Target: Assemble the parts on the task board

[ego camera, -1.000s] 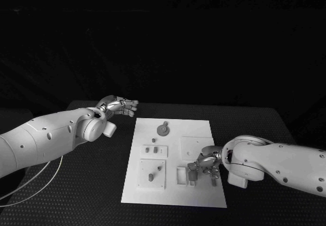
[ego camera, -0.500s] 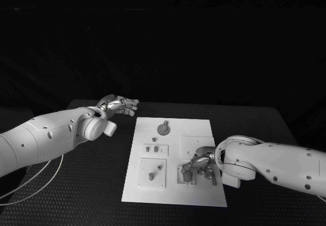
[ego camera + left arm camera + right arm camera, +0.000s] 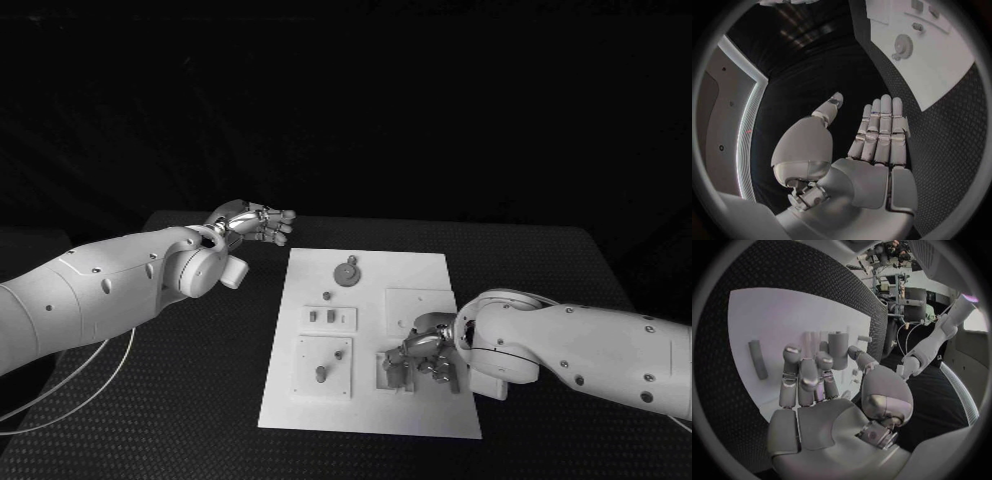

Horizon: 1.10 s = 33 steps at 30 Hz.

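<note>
Head view sets the white task board (image 3: pixel 369 340) mid-table. Left hand (image 3: pixel 254 224) hovers off the board's far left corner, fingers straight and apart, holding nothing. Right hand (image 3: pixel 421 358) curls over the board's near right part, above a grey part (image 3: pixel 837 349); whether it grips it I cannot tell. Best to come down slowly, keeping the part upright over its seat.

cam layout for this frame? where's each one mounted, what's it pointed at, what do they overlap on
Head view: on the robot's head, facing down at the task board; both arms and robot hands show.
Left wrist view: behind the left robot hand, fingers apart over black table, board corner beyond.
Right wrist view: behind the right robot hand, fingers around a grey part over the board.
Shared: all three show the board; the round part shows in head and left wrist views.
</note>
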Tool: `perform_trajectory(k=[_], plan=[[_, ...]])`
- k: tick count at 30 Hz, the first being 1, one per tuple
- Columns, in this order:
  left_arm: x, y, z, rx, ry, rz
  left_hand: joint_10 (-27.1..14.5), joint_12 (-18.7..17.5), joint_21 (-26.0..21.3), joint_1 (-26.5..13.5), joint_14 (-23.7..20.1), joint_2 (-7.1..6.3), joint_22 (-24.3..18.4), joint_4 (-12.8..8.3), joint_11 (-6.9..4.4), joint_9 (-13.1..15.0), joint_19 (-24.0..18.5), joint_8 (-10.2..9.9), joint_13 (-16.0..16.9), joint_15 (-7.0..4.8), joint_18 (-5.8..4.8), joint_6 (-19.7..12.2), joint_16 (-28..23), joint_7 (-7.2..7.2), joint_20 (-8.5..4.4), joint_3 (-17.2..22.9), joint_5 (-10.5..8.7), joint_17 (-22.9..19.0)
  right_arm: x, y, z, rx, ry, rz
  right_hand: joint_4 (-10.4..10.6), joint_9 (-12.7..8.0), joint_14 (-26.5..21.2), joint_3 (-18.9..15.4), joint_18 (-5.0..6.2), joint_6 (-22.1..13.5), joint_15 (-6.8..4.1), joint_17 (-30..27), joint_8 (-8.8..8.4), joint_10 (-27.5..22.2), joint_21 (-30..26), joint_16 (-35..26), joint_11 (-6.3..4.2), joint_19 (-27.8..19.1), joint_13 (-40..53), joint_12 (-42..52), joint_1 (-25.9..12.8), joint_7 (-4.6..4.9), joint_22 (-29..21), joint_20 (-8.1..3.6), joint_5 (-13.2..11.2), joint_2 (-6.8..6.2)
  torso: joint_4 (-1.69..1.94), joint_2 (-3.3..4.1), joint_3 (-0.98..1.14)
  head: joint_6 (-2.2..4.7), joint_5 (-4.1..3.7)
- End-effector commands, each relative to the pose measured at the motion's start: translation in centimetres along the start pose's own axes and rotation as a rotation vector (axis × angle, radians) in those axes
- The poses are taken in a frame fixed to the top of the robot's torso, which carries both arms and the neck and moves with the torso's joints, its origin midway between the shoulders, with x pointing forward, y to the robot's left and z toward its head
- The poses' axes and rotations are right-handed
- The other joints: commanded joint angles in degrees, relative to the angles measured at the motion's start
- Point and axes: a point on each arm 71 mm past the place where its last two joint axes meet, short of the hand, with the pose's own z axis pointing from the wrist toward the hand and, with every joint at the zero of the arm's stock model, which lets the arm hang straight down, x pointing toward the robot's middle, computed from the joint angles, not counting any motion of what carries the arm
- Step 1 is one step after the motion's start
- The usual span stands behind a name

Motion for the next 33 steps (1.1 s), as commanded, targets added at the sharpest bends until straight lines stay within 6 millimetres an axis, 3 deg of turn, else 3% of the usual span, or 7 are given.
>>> perform_trajectory(k=[1,19,25,33], plan=[[0.23,-0.25,0.06,0.014,0.017,-0.009,0.15,0.22,-0.31,-0.55,0.24,0.22,-0.06,-0.05,-0.11,-0.08,0.22,0.17,-0.05,0.05,0.3,-0.35,-0.33,-0.1,-0.08,-0.3,-0.28,0.09,0.17,-0.07,0.17,0.004,0.006,-0.007,0.5,-0.05,-0.33,0.05,1.78,0.79,-0.15,-0.04,-0.39,-0.15,0.17,-0.15,-0.15,-0.36,-0.08,0.25,-0.88,0.38,0.95,-0.2,0.09,-0.1,0.02,0.03,0.01,0.0,-0.01],[0.18,-0.23,0.04,0.014,0.017,-0.009,0.15,0.21,-0.35,-0.55,0.24,0.24,-0.06,-0.05,-0.11,-0.09,0.22,0.17,-0.07,0.05,0.31,-0.36,-0.4,-0.1,-0.08,-0.32,-0.28,0.18,0.39,-0.15,0.55,0.005,0.016,-0.009,1.19,-0.13,-0.82,0.43,1.78,0.62,-0.12,-0.73,-0.6,-0.39,0.11,-0.38,-0.1,-0.48,-0.15,0.2,-1.75,0.44,0.93,-0.24,0.07,-1.93,0.03,0.0,-0.05,-0.07,0.06],[0.15,-0.22,0.03,0.013,0.016,-0.009,0.16,0.22,-0.36,-0.55,0.25,0.28,-0.05,-0.03,-0.11,-0.1,0.23,0.17,-0.07,0.05,0.31,-0.36,-0.42,-0.1,-0.08,-0.32,-0.27,0.2,0.39,-0.17,0.6,0.005,0.012,-0.006,1.76,-0.18,-1.66,0.83,1.78,0.3,-0.04,-2.02,-0.81,-0.72,-0.03,-0.82,0.0,-0.66,-0.26,0.02,-2.08,0.54,0.88,-0.22,0.07,-3.1,0.03,-0.01,-0.04,-0.09,0.1],[0.17,-0.24,0.03,0.015,0.019,-0.01,0.16,0.22,-0.37,-0.54,0.25,0.27,-0.05,-0.04,-0.11,-0.11,0.22,0.17,-0.08,0.05,0.31,-0.36,-0.46,-0.1,-0.08,-0.32,-0.28,0.24,0.43,-0.1,0.6,0.003,0.013,-0.007,3.32,-0.2,-1.92,1.92,1.78,-0.19,0.09,-2.11,-1.1,-1.06,-0.21,-1.07,0.15,-0.74,-0.43,-0.12,-2.25,0.71,0.83,-0.18,0.05,-5.59,-0.01,-0.02,-0.03,-0.13,0.16]])
